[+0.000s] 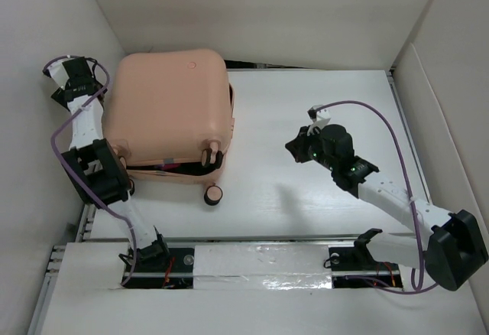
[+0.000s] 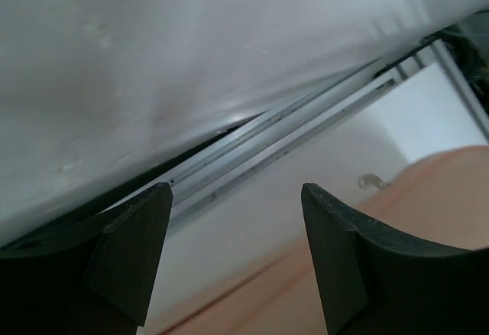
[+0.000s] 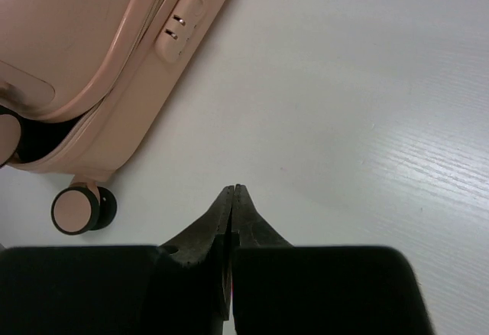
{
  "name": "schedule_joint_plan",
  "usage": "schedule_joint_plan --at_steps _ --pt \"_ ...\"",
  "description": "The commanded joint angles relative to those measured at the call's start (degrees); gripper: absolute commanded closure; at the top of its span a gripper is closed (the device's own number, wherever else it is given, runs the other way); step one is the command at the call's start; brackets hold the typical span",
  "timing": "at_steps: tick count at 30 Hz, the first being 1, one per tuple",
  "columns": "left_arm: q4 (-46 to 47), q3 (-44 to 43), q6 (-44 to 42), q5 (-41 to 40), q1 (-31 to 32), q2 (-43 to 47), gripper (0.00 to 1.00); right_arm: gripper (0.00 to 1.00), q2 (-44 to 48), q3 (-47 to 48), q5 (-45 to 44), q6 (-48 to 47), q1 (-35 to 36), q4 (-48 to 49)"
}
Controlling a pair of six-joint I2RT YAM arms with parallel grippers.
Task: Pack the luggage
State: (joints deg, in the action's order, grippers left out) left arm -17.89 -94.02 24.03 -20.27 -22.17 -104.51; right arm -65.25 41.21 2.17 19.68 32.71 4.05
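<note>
The peach-pink luggage (image 1: 172, 109) lies on the white table at the back left. Its lid is down, with a narrow gap along the near edge showing black lining (image 1: 164, 169). One caster wheel (image 1: 213, 194) sticks out at its near right corner. My left gripper (image 1: 65, 82) is open and empty between the luggage's left side and the wall; in its wrist view (image 2: 235, 190) the peach shell (image 2: 435, 190) lies at the lower right. My right gripper (image 1: 299, 150) is shut and empty, to the right of the luggage. Its wrist view (image 3: 234, 187) shows the shell (image 3: 84, 44) and wheel (image 3: 76, 209).
White walls close in the table on the left (image 1: 30, 121), back and right. A metal rail (image 2: 306, 128) runs along the foot of the left wall. A white padded strip (image 1: 260, 266) and the arm bases line the near edge.
</note>
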Motion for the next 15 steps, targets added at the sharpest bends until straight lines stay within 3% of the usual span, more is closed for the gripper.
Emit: schedule_joint_plan --at_steps 1,10,13,15 --pt "-3.20 -3.63 -1.80 0.05 -0.41 -4.02 0.34 1.00 1.53 -0.08 -1.29 -1.05 0.51 3.68" --pt "1.18 7.51 0.31 9.54 0.20 -11.15 0.34 1.00 0.92 0.62 -4.19 -0.87 0.51 3.16" --pt "5.66 12.98 3.73 14.10 3.79 -8.71 0.34 0.99 0.04 2.38 -7.18 -0.70 -0.54 0.26" --pt "11.96 21.21 8.45 19.88 6.26 -5.46 0.34 0.97 -1.27 2.73 -7.71 0.44 -3.17 -0.27"
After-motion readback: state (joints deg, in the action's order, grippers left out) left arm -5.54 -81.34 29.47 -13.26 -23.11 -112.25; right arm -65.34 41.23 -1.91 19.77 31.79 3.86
